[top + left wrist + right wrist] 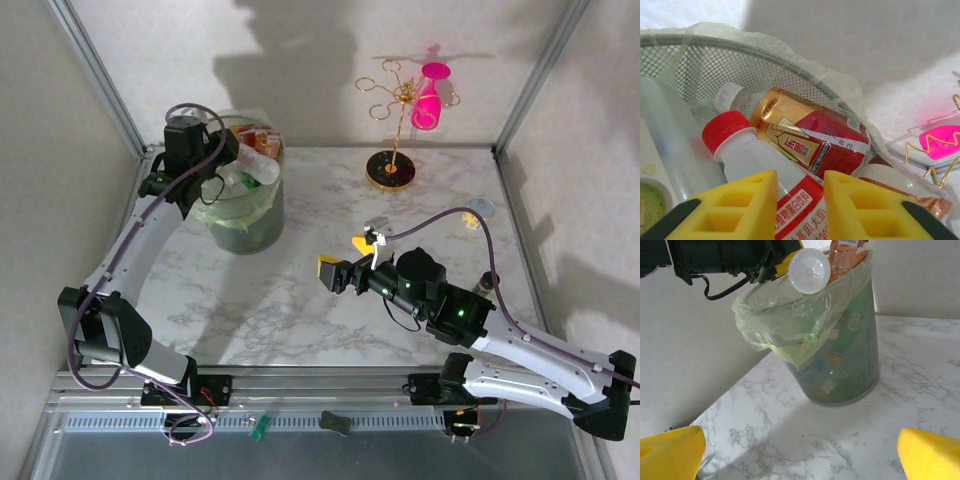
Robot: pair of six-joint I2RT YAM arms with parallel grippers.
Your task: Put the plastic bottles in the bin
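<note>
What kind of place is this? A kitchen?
Probably a robot test booth, not a kitchen: the left arm and right arm are bolted to a metal rail, and plain white panels wall in the marble-look table.

Bare marble tabletop (330, 205) right of the bin (247, 228); bottles (256, 158) at about its rim.

Pale green bin (246, 226), red-capped bottle (747, 155) (white), marbled table (300, 305)
</note>
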